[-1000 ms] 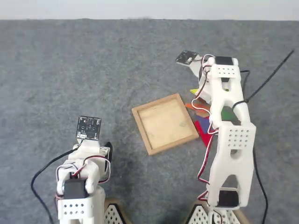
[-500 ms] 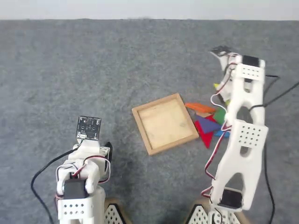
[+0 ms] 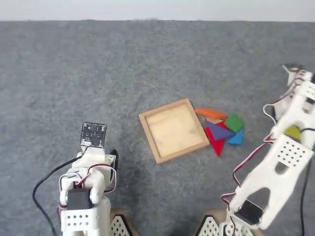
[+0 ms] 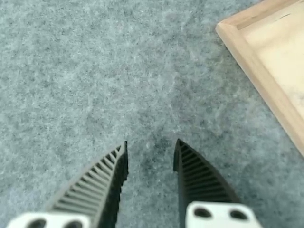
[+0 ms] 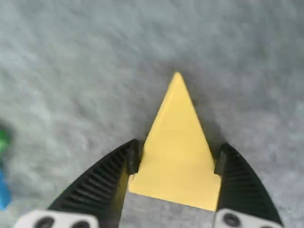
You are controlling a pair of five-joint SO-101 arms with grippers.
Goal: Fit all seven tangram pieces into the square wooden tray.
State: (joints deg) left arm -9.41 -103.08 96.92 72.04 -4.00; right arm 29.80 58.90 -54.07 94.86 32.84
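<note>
Swinging away from the pile beside the tray, the right arm (image 3: 288, 157) has travelled to the far right edge of the grey carpeted worktop (image 3: 98, 64), while the left arm has kept its place. The right gripper (image 5: 175, 159) has its fingers clamped on the wide end of the yellow triangle (image 5: 176, 137), one on either side, with the piece's tip pointing away from the wrist over the carpet. The square wooden tray (image 3: 165, 107) lies near the middle of the worktop with nothing inside it. Just beside its right edge sits a cluster of pieces: an orange piece (image 3: 210, 113), a green square (image 3: 234, 122), a blue triangle (image 3: 236, 138), a purple piece (image 3: 221, 131) and a red triangle (image 3: 216, 143). The left gripper (image 4: 151, 147) hovers low over bare carpet near a tray corner, its fingers apart and holding nothing.
</note>
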